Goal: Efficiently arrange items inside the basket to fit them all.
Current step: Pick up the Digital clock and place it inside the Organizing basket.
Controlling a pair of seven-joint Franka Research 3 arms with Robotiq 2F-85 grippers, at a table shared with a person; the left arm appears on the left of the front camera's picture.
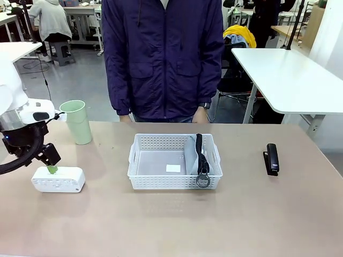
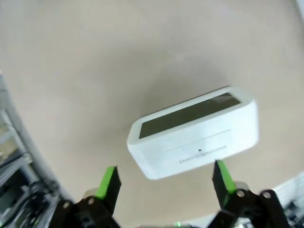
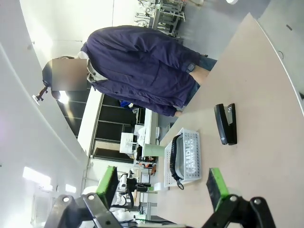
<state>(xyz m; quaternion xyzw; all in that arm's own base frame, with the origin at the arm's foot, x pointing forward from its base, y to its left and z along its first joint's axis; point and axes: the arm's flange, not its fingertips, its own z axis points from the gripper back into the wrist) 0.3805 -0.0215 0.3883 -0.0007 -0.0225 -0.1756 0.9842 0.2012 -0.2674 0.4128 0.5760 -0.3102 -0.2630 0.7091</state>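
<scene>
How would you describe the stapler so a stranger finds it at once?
Start at the white basket in the middle of the table. The stapler lies alone to its right in the front view. It is the only long black thing outside the basket.

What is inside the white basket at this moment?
A grey pouch stands in the basket, at its right end, its black strap and ring hanging over the near rim. A small white patch shows on the floor. What lies under the pouch is covered.
</scene>
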